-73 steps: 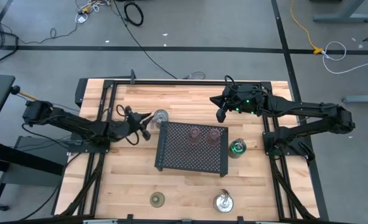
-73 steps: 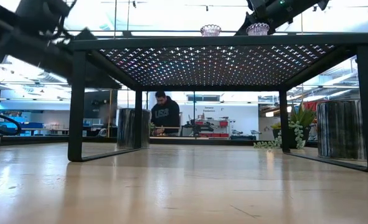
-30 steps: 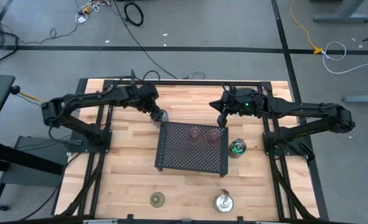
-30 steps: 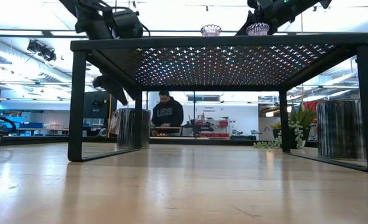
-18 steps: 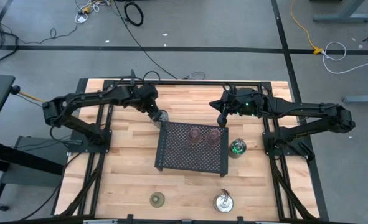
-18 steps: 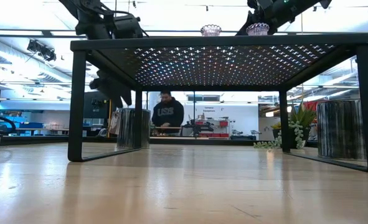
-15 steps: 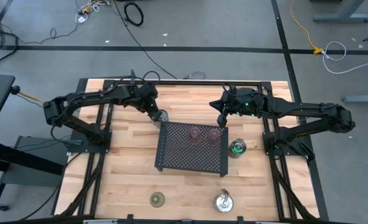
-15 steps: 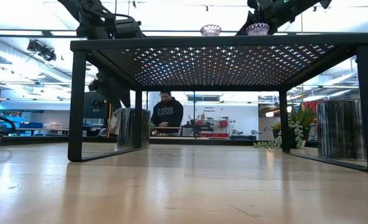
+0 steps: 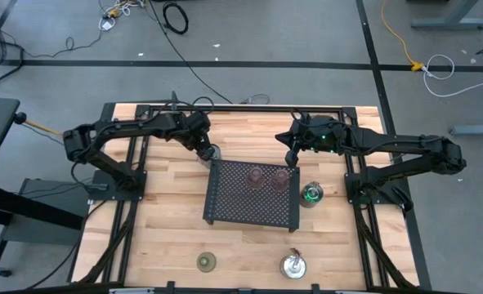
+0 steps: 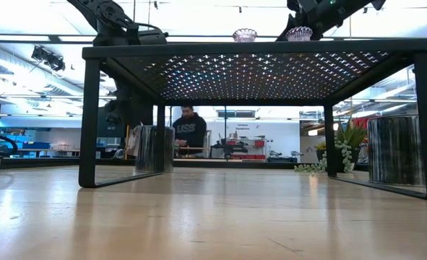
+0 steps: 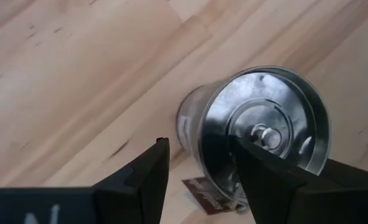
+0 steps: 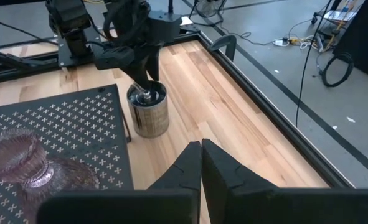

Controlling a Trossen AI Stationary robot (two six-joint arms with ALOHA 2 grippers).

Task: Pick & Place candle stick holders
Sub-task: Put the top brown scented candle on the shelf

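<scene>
A shiny silver candle stick holder (image 9: 212,152) stands upright on the table just beyond the far left corner of the black perforated tray (image 9: 251,214). It also shows in the left wrist view (image 11: 258,124) and the right wrist view (image 12: 149,113). My left gripper (image 11: 199,171) is open and points down, one finger over the holder's hollow and one outside its wall. I cannot tell whether they touch it. Two pink holders (image 9: 255,175) (image 9: 282,178) stand on the tray. My right gripper (image 12: 201,155) is shut and empty, above the table by the tray's far right corner.
A small green holder (image 9: 311,193) stands right of the tray. An olive-green holder (image 9: 206,261) and another silver holder (image 9: 292,265) stand near the table's front edge. Black frame rails (image 9: 225,107) run along the far edge. A person (image 10: 187,130) shows in the room behind.
My left gripper has come down a little over the silver holder, so that its fingers now stand astride the holder's wall. The holder has stayed in place.
</scene>
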